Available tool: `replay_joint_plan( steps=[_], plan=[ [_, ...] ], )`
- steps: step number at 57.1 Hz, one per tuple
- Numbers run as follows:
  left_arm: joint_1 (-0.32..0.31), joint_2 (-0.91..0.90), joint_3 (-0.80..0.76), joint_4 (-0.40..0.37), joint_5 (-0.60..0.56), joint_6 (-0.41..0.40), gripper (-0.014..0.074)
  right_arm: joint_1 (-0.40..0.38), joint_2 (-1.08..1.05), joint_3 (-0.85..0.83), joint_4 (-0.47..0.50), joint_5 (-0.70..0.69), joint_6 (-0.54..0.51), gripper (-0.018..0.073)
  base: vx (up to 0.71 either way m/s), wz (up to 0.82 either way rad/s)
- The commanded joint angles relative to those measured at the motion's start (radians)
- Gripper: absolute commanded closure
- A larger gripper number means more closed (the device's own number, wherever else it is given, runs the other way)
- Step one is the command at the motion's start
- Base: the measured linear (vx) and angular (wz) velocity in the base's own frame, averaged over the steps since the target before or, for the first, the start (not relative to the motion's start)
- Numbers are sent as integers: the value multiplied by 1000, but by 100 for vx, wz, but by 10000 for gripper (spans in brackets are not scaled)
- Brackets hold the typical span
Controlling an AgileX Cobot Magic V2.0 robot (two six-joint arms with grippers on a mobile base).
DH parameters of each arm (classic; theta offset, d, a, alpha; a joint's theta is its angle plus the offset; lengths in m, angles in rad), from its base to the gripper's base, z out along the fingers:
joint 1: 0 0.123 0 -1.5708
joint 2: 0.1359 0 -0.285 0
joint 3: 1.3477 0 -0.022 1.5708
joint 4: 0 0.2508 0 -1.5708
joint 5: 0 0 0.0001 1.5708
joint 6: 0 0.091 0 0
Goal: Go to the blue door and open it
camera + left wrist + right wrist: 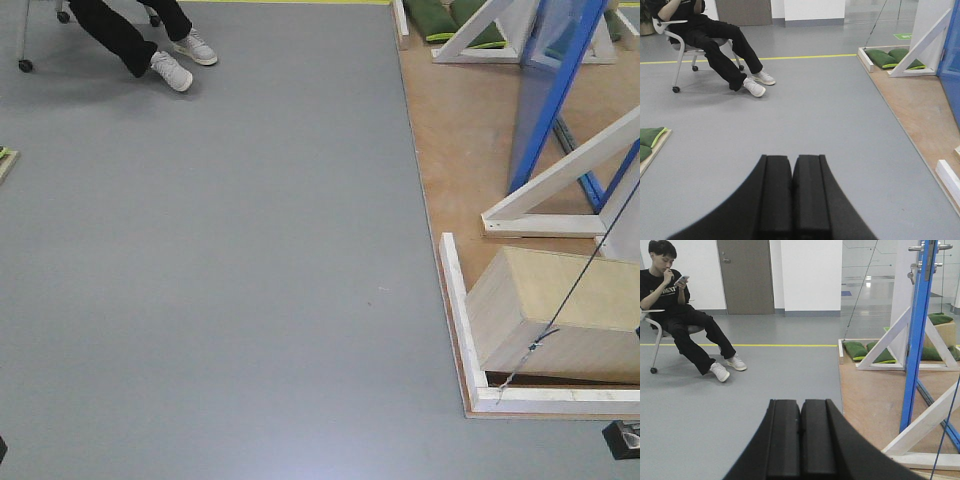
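On the plywood platform [450,150], the door [916,340] stands edge-on, propped upright by white braces [560,168] (handle [916,248] high on it). Well apart from the door, the left gripper [791,200] and right gripper [800,440] are both pressed closed on nothing, likely tucked for driving closer

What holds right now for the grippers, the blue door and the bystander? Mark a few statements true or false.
The left gripper and the right gripper are both shut, holding nothing. True.
The right gripper touches the blue door. False: the door stands apart, ahead and to the right.
A seated person is off to the left. True.
The blue door lies flat. False: it stands upright on the wooden platform.
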Motion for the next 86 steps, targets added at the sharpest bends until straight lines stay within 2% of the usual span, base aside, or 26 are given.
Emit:
replay_joint_plan(
  steps=[1, 55, 86],
  plan=[
    [-6, -13, -26, -3, -85, -7, 524, 3, -11, 2, -9, -83, -2, 547, 0, 0],
    [-6, -13, -26, -3, -85, -7, 524, 3, -11, 2, -9, -83, -2, 547, 1, 0],
    [-6, -13, -26, -3, -85, -7, 524, 3, -11, 2, -7, -83, -2, 547, 17, -2]
  ],
)
